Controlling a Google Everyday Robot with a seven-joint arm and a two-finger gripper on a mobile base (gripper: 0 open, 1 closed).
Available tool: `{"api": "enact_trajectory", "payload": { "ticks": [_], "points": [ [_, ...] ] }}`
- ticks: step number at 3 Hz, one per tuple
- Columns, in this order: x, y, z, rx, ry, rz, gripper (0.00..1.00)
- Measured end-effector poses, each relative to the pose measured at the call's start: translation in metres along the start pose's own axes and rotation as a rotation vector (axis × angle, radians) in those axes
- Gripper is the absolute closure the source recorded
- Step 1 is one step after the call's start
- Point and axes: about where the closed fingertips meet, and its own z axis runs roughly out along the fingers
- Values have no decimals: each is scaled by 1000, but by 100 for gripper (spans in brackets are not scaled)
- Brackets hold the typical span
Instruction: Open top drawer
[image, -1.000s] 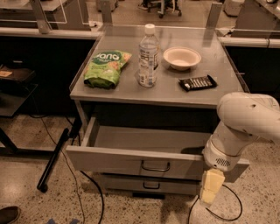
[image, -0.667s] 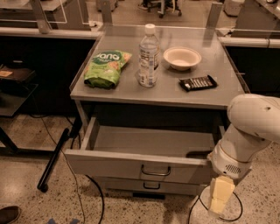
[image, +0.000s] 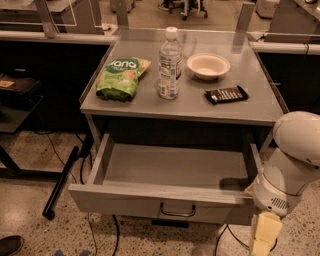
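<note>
The top drawer (image: 150, 200) stands pulled far out from under the grey table top (image: 260, 107). Its shallow grey tray holds nothing. A small dark U-shaped pull (image: 177, 210) sits at the centre of its front panel. My gripper (image: 261, 240) hangs at the lower right, off the drawer's right front corner and below the white arm joint (image: 292, 165). It is apart from the pull and holds nothing that I can see. The lower drawers are hidden behind the open drawer's front.
On the table top lie a green snack bag (image: 122, 77), a water bottle (image: 170, 62), a white bowl (image: 208, 66) and a dark snack bar (image: 226, 94). A black pole (image: 62, 180) and cables lie on the speckled floor at left. A shoe tip (image: 10, 245) shows bottom left.
The drawer has come further out toward the camera. My arm and gripper have moved toward the camera too, staying by the drawer's front corner.
</note>
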Motion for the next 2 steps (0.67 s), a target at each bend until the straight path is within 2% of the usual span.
{"api": "enact_trajectory", "payload": {
  "ticks": [1, 2],
  "points": [
    [24, 19, -6, -14, -2, 17, 0],
    [24, 19, -6, -14, -2, 17, 0]
  ]
}}
